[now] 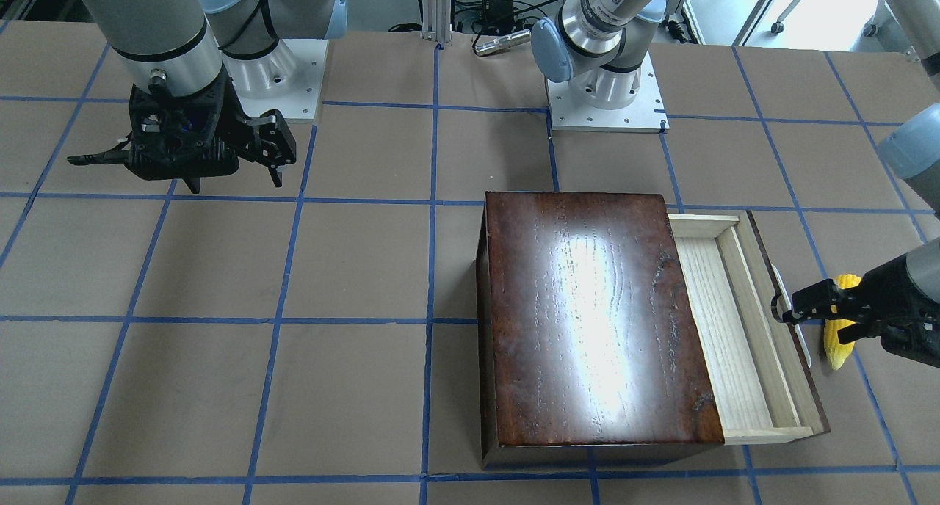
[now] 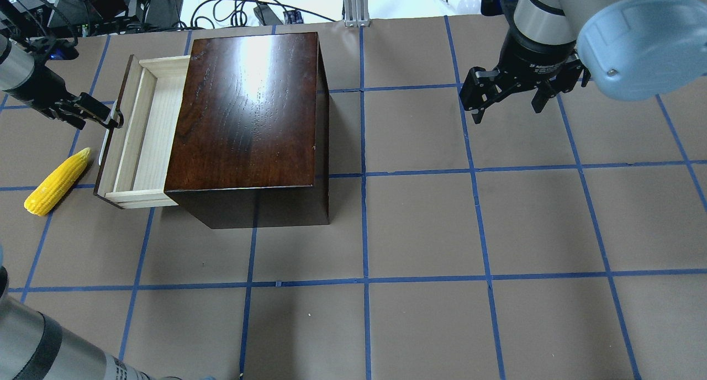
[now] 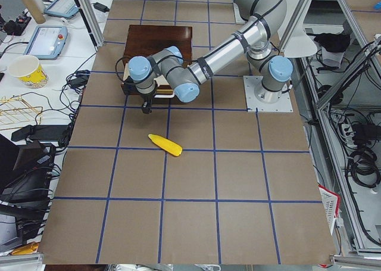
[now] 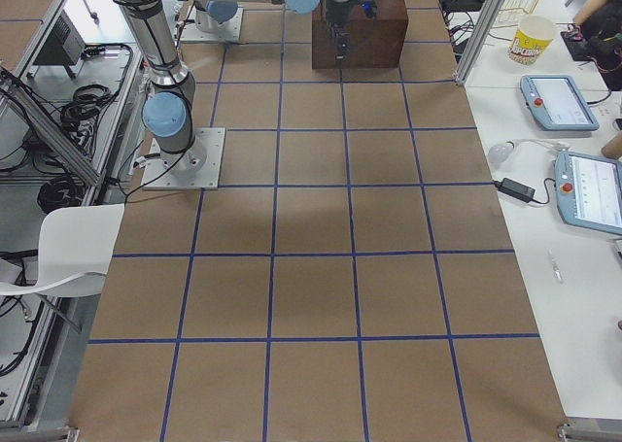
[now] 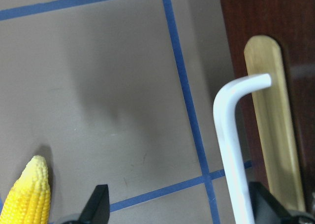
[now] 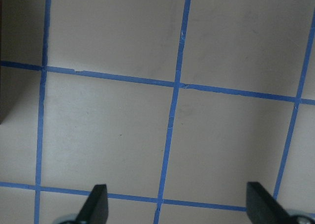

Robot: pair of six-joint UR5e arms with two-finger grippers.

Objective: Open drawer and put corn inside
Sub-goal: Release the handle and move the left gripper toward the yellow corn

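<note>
The dark reddish-brown box (image 2: 248, 109) stands left of the table's middle. Its pale wood drawer (image 2: 141, 137) is pulled partway out toward the left and holds nothing. My left gripper (image 2: 110, 119) is open at the drawer's dark front. In the left wrist view the white handle (image 5: 229, 135) runs between the fingers, close to the right finger (image 5: 266, 207). The yellow corn (image 2: 58, 181) lies on the table just left of the drawer, apart from the gripper; it also shows in the front view (image 1: 837, 347). My right gripper (image 2: 508, 101) is open and empty, far right.
The table is brown with a blue tape grid (image 2: 364, 173). The right arm's elbow (image 2: 635, 43) hangs over the far right corner. Both arm bases (image 1: 606, 101) stand at the robot's edge. Cables and an aluminium post (image 2: 356, 4) lie beyond the far edge.
</note>
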